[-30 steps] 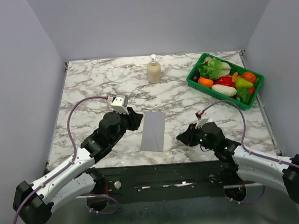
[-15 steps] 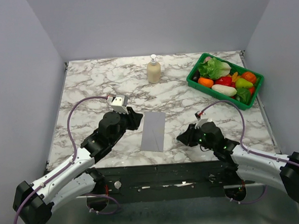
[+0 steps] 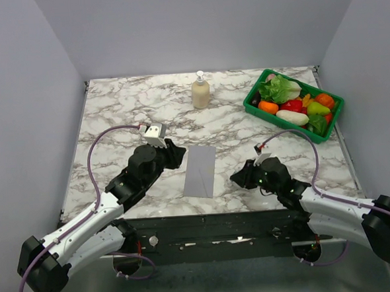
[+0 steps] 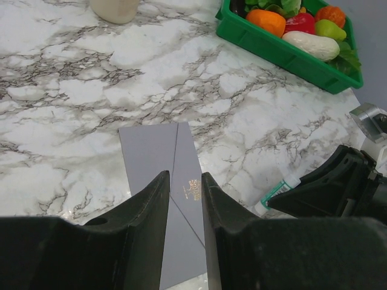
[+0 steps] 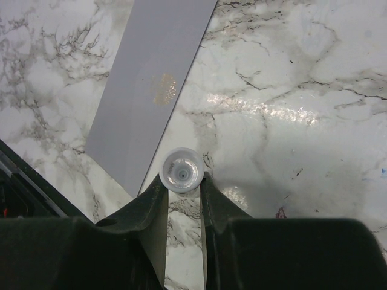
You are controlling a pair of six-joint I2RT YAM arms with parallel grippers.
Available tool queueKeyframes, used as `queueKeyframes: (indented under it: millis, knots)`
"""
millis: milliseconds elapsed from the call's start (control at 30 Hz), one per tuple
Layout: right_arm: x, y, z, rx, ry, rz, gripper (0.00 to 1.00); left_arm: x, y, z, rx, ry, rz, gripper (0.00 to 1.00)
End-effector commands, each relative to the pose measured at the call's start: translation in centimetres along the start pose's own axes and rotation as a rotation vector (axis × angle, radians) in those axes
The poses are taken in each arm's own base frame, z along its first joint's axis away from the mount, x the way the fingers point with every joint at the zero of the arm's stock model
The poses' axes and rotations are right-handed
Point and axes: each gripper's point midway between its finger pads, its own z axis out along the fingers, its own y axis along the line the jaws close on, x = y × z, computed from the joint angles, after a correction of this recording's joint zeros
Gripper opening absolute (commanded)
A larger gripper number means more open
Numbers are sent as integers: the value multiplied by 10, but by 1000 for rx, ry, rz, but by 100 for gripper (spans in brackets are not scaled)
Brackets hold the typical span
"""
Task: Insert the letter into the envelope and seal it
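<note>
Two pincers flank the envelope [image 3: 200, 171]. The left gripper [image 4: 185, 178] hovers well above the table at the envelope's far left corner, its jaws a narrow gap apart with nothing between them. The envelope lies flat near the table's front edge, seam side up, with a small gold emblem [image 5: 163, 89] at its middle. Further back stands a pump bottle [image 3: 200, 91] of cream liquid. The right gripper [image 5: 182, 180], just right of the envelope, is clamped on a small tube [image 5: 181, 169] with a clear cap. The green tray [image 4: 275, 53] at the far right holds lettuce [image 3: 281, 88], a carrot [image 3: 268, 106], a red pepper [image 3: 292, 105] and a white vegetable [image 3: 291, 117]. The table [image 3: 113, 111] is white marble with grey veins, and the walls [image 3: 194, 27] are plain pale grey.
</note>
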Motion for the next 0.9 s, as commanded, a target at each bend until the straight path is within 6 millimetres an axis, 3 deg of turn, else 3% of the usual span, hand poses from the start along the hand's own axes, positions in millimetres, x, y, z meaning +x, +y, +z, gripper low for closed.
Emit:
queueKeyframes:
  millis: [0,867]
  knots:
    - [-20,7,4,-5,-55,11,1,2,1,2,10,-1,1,36]
    - [-9,-1,10,17,-18,3,1,5,5,1,6,3,-4,35]
